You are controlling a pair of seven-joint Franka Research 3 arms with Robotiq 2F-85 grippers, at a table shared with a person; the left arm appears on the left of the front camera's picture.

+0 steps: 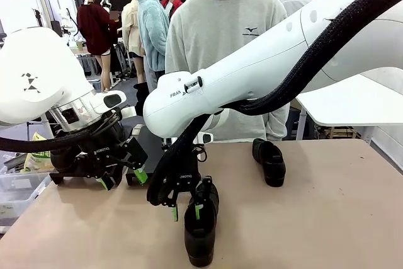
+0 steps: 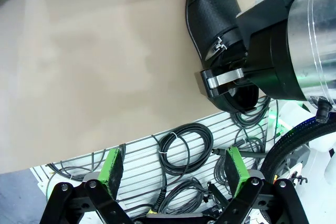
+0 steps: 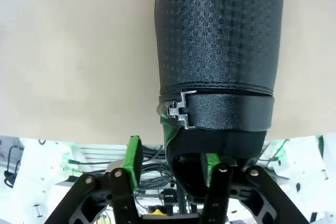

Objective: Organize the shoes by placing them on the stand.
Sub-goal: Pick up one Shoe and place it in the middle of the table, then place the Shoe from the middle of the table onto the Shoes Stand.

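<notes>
- We see the right gripper point(image 1: 187, 212) reaching across the middle of the table point(image 1: 327, 218), down at a black shoe point(image 1: 201, 239).
- This shoe sits on the table near the robot's side, close to the edge.
- In the right wrist view one green finger point(image 3: 133, 153) is outside the shoe and does not touch it. There is a gap between them.
- The other finger point(image 3: 211, 162) dips into the hole at the top of the shoe.
- So the right gripper's jaws are partly apart around the shoe's rim, and they are not squeezing it.
- The shoe has a bumpy black top, a smooth strap point(image 3: 231, 111) across it, and a small silver clip point(image 3: 176, 109) on the strap.
- A second black shoe point(image 1: 269, 162) lies farther off on the table, on the person's side. It is well apart from the first shoe and from both grippers.
- The left gripper point(image 1: 121, 181) hangs on the left side, near the right gripper but not touching it.
- Its jaws are spread wide and there is nothing between them.
- In the left wrist view this gripper looks down past the table edge at some black cables point(image 2: 184, 145) lying below.
- The same view shows the first shoe on the table with the right arm's wrist over it.
- A person point(image 1: 227, 23) in a grey sweatshirt stands at the far side of the table.
- Something dark sits behind the left gripper, but we cannot tell what it is.
</notes>
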